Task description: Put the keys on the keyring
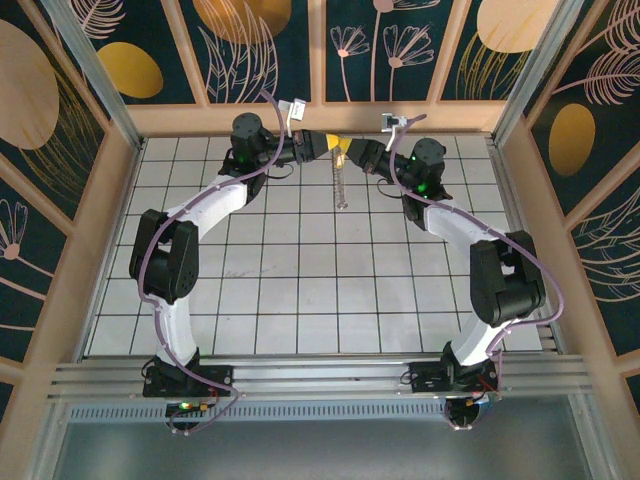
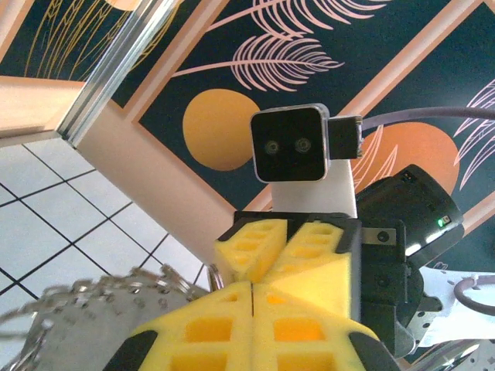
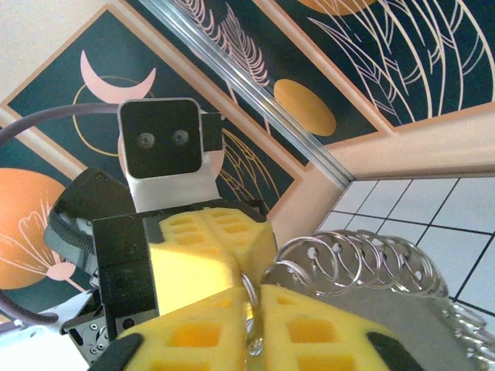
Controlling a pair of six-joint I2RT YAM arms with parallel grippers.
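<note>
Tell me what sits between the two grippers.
The keyring: in the top view its flat grey plate hangs where left gripper and right gripper meet; the right wrist view shows a metal ring there.

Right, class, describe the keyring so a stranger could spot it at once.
Look to the far edge of the white tiled table, where two pairs of yellow fingers meet. From there runs the keyring: a flat grey plate edged with silvery loops, shiny metal beside matte yellow foam.
</note>
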